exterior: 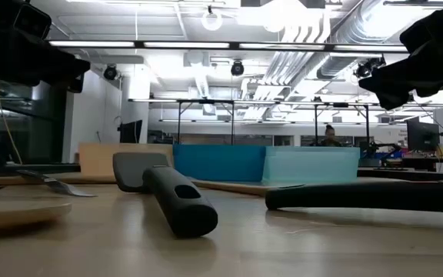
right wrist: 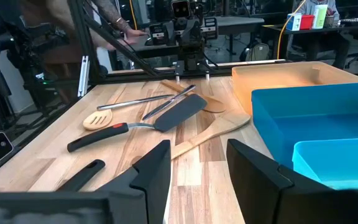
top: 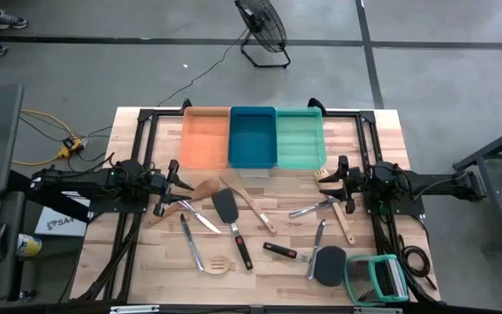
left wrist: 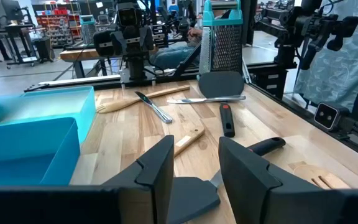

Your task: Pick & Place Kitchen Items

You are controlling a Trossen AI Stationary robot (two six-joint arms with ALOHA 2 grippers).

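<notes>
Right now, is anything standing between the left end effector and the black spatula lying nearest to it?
Nothing visible does. The left end effector hangs open at the table's left side, holding nothing, and the black spatula lies just inboard of it. Only flat utensils, like a wooden spoon, lie around it.

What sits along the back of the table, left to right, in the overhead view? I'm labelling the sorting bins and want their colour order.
Orange tray → blue tray → teal tray. They stand side by side in one row at the far edge of the table.
</notes>
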